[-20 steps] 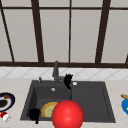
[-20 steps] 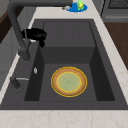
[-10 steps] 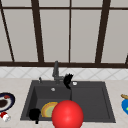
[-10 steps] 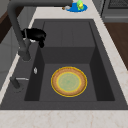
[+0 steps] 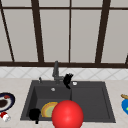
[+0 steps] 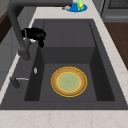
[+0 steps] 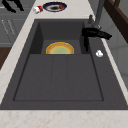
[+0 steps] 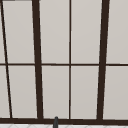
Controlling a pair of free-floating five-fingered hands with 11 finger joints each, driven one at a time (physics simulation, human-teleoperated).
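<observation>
Hovering right hand [image 5: 67, 79] sits beside the faucet [image 5: 55, 71].

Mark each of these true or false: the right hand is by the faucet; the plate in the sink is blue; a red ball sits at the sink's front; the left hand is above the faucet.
1. The right hand is by the faucet: true.
2. The plate in the sink is blue: false, it is yellow and orange with a greenish middle.
3. A red ball shows at the sink's front: true.
4. The left hand is above the faucet: false, it is at the sink's front left corner.
</observation>
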